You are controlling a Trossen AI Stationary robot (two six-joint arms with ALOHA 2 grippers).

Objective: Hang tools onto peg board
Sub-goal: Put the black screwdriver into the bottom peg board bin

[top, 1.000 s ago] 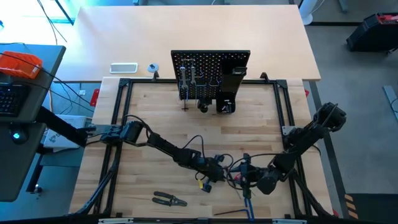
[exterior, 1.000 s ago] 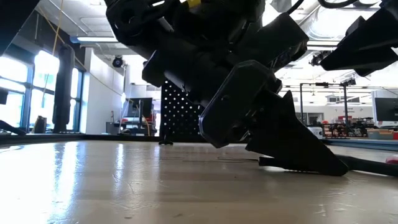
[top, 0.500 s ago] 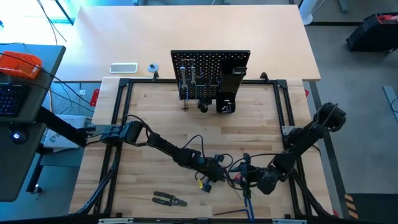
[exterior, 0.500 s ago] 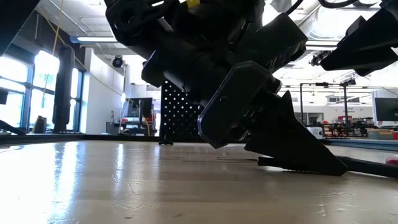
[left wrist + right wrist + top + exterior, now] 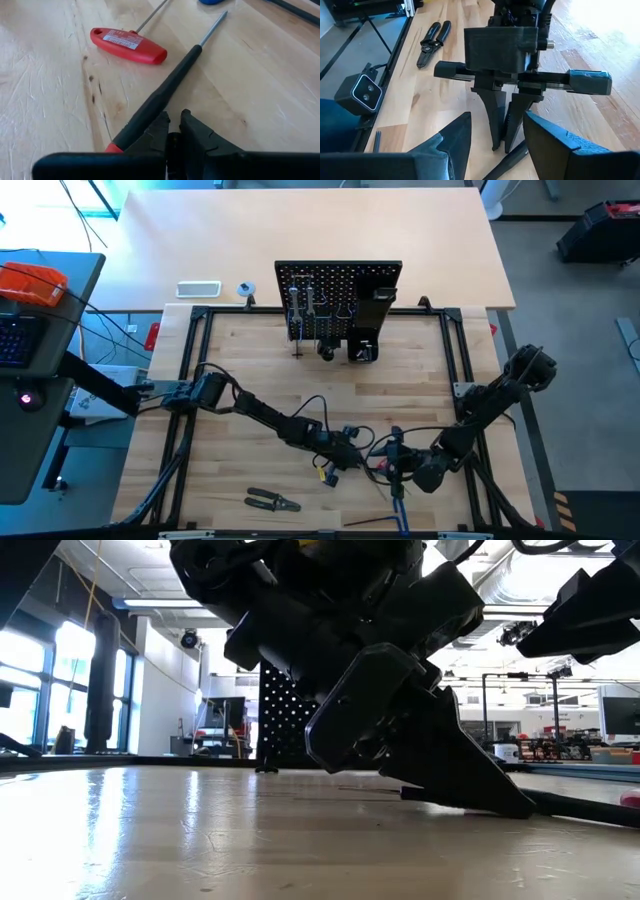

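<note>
Pale wood counter (image 5: 250, 360) with a few tools lying on it.

A black peg board (image 5: 338, 290) stands upright at the far edge. Black-handled pliers (image 5: 272, 500) lie near the front edge, left of centre. Towards the front, right of centre, a red-handled tool (image 5: 128, 45) lies beside a black-shafted screwdriver (image 5: 160, 97), the two close but apart, with a blue-handled tool (image 5: 398, 502) nearby.

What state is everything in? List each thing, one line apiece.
left pincer: shut, tips down at the table beside the screwdriver
right pincer: open, empty
screwdriver: lying flat on the table
red T-handle key: lying flat, untouched
pliers: lying flat, not hung
peg board: upright, some tools hanging on it
</note>
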